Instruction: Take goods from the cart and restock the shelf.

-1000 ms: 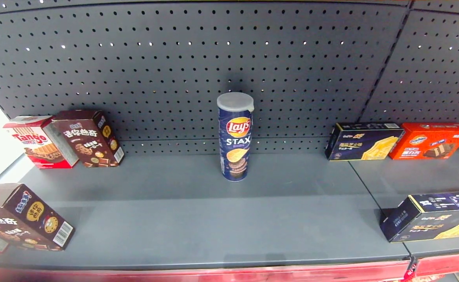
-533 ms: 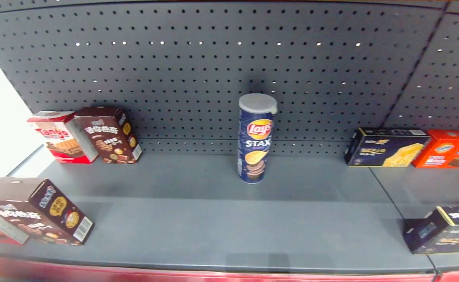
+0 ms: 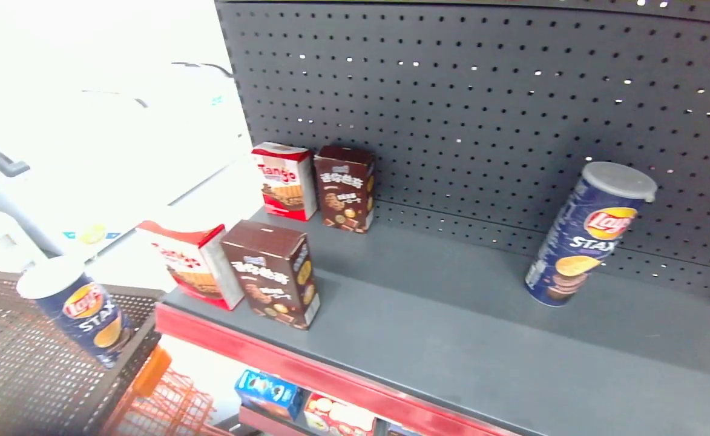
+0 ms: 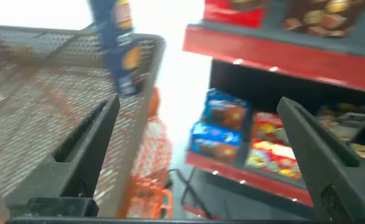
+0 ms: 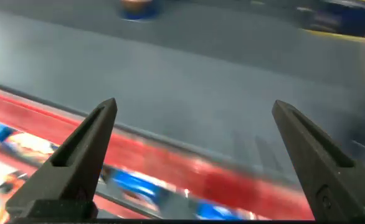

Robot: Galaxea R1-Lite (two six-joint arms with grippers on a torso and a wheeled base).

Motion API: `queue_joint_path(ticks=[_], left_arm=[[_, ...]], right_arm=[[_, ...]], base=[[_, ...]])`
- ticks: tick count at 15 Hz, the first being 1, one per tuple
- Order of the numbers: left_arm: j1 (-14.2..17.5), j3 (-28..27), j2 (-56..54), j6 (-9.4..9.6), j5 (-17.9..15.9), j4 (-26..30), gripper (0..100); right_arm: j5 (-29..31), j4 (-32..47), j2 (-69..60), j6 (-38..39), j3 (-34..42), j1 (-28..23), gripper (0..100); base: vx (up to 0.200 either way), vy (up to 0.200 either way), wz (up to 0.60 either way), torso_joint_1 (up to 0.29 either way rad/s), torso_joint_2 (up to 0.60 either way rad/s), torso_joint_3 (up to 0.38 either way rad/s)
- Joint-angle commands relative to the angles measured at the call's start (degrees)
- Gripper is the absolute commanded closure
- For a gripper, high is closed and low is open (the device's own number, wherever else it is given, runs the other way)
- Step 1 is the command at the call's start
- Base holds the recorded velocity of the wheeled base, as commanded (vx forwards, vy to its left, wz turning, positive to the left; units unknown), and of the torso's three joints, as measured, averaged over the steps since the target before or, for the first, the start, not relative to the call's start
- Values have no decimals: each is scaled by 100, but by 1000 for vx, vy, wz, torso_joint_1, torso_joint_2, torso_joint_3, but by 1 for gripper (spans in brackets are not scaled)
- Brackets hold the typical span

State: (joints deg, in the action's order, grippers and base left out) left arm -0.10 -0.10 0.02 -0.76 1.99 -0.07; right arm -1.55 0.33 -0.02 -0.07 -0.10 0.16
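Can [image 3: 585, 236] on shelf [image 3: 451, 327]; second can [image 3: 82, 318] left, seemingly in cart [image 3: 16, 375].

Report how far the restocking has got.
Done: one chip can stands upright on the shelf, near the pegboard back. In hand: nothing; the left gripper, open and empty, faces the cart, and the right gripper, open and empty, hangs by the shelf's front edge. Left: a second chip can standing in the cart is not yet picked up.
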Motion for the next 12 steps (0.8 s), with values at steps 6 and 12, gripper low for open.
queue_joint_path(ticks=[6, 12], left_arm=[[1, 1, -2, -4, 3, -1, 0], [1, 1, -2, 14, -14, -1, 0]], right_arm=[[5, 2, 2, -1, 1, 2, 0], [5, 2, 2, -1, 1, 2, 0]], base=[[0, 0, 300, 1, 2, 1], [0, 0, 0, 0, 0, 0]])
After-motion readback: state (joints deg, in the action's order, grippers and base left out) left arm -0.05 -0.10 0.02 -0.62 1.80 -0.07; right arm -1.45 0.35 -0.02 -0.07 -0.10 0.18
